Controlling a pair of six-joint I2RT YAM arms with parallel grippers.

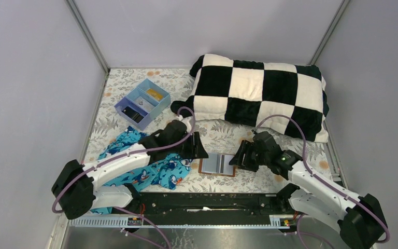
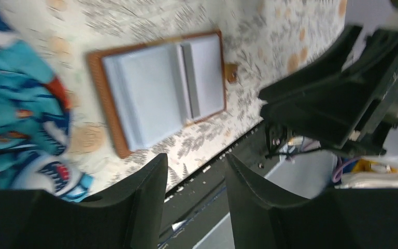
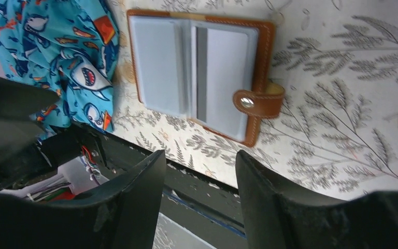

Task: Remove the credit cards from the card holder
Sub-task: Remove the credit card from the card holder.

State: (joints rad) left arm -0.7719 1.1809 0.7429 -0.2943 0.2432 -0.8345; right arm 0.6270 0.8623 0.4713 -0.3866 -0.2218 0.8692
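1. The card holder lies open and flat on the flower-patterned table cover, near the front edge of the table, between the two grippers.
2. It is brown leather with a stitched border. Its inside is pale grey, in two halves with a fold line in the middle.
3. A brown snap tab with a small metal button sits on one short side, bent over the border.
4. The half on the tab's side has a darker grey stripe along the fold. I cannot tell if this is one of the credit cards or only the pocket.
5. The left gripper hangs just beside the holder's left edge. Its jaws stand apart and there is nothing between them.
6. The right gripper is just beside the tab side. Its jaws are also apart and hold nothing.
7. A blue cloth with sharks lies left of the holder, partly under the left arm.
8. A blue divided tray stands further back on the left, and a black and white checkered pillow lies behind the holder.
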